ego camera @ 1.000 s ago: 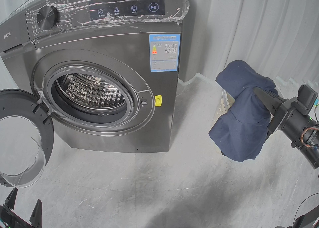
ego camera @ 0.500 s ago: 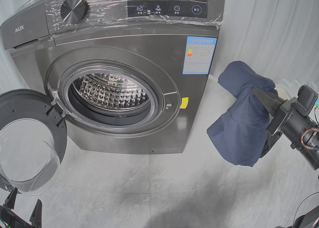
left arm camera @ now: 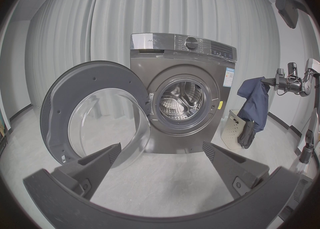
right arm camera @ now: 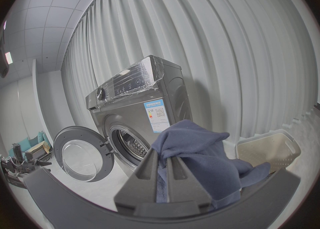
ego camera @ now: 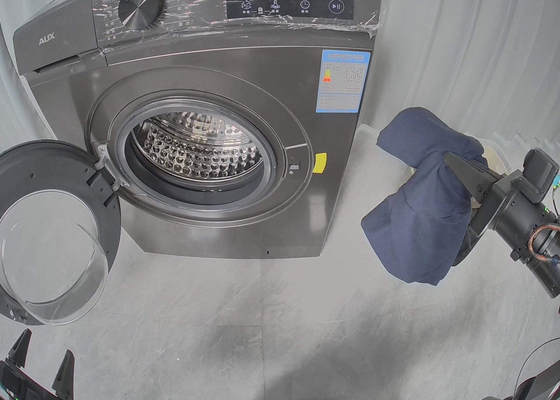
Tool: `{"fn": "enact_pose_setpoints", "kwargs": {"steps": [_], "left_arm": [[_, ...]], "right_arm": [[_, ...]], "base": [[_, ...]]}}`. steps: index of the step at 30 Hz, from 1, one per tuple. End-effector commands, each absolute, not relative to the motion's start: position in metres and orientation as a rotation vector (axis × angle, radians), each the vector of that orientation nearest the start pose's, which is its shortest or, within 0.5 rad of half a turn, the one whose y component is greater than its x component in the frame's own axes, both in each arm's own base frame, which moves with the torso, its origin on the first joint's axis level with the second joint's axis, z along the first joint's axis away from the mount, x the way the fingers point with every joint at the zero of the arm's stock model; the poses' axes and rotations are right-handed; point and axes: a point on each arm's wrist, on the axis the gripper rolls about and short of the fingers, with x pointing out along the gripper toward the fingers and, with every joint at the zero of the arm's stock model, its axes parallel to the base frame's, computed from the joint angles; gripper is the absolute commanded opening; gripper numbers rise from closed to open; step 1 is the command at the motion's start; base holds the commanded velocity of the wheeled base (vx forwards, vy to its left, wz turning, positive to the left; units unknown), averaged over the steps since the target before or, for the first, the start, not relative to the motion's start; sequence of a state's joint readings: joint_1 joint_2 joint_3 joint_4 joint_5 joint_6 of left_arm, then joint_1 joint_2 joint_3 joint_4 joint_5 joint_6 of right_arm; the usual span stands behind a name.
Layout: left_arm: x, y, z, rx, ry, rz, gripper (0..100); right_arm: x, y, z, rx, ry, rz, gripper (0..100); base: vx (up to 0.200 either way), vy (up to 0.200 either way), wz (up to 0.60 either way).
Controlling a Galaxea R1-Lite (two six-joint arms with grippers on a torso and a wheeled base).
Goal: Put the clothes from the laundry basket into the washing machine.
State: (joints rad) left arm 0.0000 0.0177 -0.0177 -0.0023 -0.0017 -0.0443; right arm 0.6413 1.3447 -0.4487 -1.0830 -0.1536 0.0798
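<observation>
The grey washing machine (ego camera: 233, 69) stands with its round door (ego camera: 52, 232) swung wide to the left and its steel drum (ego camera: 195, 147) bare. My right gripper (ego camera: 461, 168) is shut on a navy garment (ego camera: 426, 209), held in the air to the right of the machine. The cloth drapes over and below its fingers (right arm camera: 151, 169), and a darker piece (left arm camera: 247, 134) hangs beneath it. The cream laundry basket (right arm camera: 266, 149) sits on the floor behind the garment, beside the machine. My left gripper (left arm camera: 160, 145) is open and low, facing the door and drum.
Pale curtains (ego camera: 466, 39) run behind the machine and basket. Open grey tiled floor (ego camera: 262, 313) lies in front of the machine. The open door juts out over the floor at the left.
The head camera has shifted, so the machine sits further right and fuller in the picture. My right gripper still holds the navy garment at the same height; its hem swung slightly.
</observation>
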Motion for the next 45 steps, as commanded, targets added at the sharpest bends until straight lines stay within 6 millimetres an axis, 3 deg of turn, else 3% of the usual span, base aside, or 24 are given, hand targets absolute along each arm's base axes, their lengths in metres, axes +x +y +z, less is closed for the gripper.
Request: {"fn": "enact_pose_setpoints", "kwargs": {"steps": [1,5,32,45], "left_arm": [[-0.0226,-0.0001,0.0763,-0.044,0.000,0.000,100],[-0.0226,0.0000,0.0763,-0.044,0.000,-0.002,100],[-0.0226,0.0000,0.0763,-0.044,0.000,-0.002,100],[-0.0226,0.0000,0.0763,-0.044,0.000,-0.002,100]], "right_arm": [[0.1648,0.1177,0.2228,0.154,-0.156,0.483,0],[0.1647,0.1176,0.2224,0.153,-0.155,0.480,0],[0.1639,0.1181,0.2212,0.149,-0.151,0.495,0],[0.1621,0.1195,0.2221,0.151,-0.156,0.508,0]], "base": [[0.000,0.000,0.00],[0.000,0.000,0.00],[0.000,0.200,0.00],[0.000,0.000,0.00]]}}
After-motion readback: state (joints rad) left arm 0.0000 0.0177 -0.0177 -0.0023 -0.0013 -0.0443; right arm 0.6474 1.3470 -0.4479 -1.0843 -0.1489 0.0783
